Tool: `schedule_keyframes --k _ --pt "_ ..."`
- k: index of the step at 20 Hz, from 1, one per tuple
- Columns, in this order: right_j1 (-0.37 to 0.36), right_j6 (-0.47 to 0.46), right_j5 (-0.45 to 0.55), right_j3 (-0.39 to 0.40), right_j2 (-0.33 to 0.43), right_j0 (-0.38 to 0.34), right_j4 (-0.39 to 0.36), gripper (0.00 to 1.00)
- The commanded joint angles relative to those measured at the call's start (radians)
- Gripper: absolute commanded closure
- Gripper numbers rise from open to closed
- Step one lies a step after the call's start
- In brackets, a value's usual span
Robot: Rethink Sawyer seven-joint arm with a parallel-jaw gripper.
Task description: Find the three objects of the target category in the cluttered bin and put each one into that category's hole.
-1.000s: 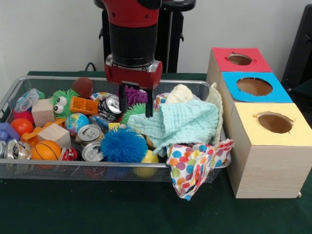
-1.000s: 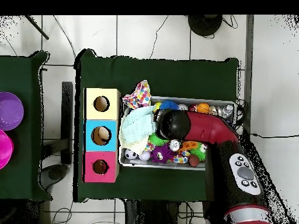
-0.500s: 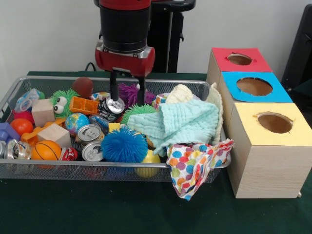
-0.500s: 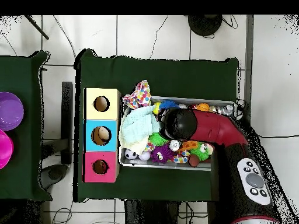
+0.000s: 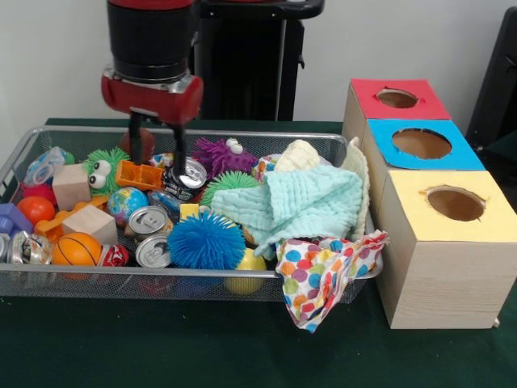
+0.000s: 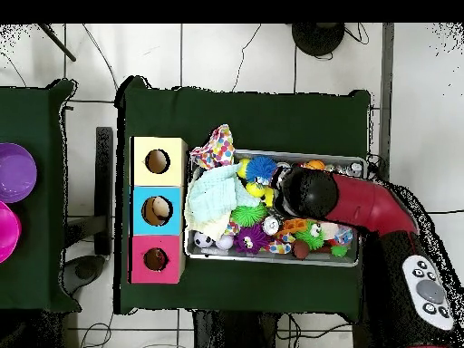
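Note:
My gripper (image 5: 156, 160) hangs open over the left half of the wire bin (image 5: 81, 283), with nothing between its fingers. Its tips stand well above the bin's contents, nearer the front than an orange block (image 5: 141, 175) and a black can (image 5: 188, 173). Two silver cans (image 5: 149, 220) (image 5: 153, 252) lie nearer the front, beside a blue fuzzy ball (image 5: 206, 240). A mint cloth (image 5: 307, 202) and a polka-dot cloth (image 5: 323, 271) cover the bin's right end. Red (image 5: 396, 99), blue (image 5: 424, 144) and yellow (image 5: 452, 206) topped boxes with holes stand to the right. In the overhead view the arm (image 6: 313, 193) hides the gripper.
The bin also holds wooden blocks (image 5: 71, 184), a small basketball (image 5: 75, 249), a globe ball (image 5: 127, 202), and purple (image 5: 220, 153) and green (image 5: 105, 168) fuzzy toys. The polka-dot cloth hangs over the bin's front corner. A purple bowl and a pink bowl sit on a separate table.
The gripper has travelled across the bin from beside the mint cloth toward the orange block, rising slightly. It stays open and carries nothing. The purple fuzzy toy now shows.

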Motion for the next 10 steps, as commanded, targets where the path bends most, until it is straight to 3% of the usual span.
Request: schedule_keyframes --k 1,10 --pt "0.068 -0.159 -0.023 -0.069 0.043 -0.074 -0.112 0.00" --pt "0.027 -0.198 0.044 -0.070 0.073 -0.134 -0.161 0.00"
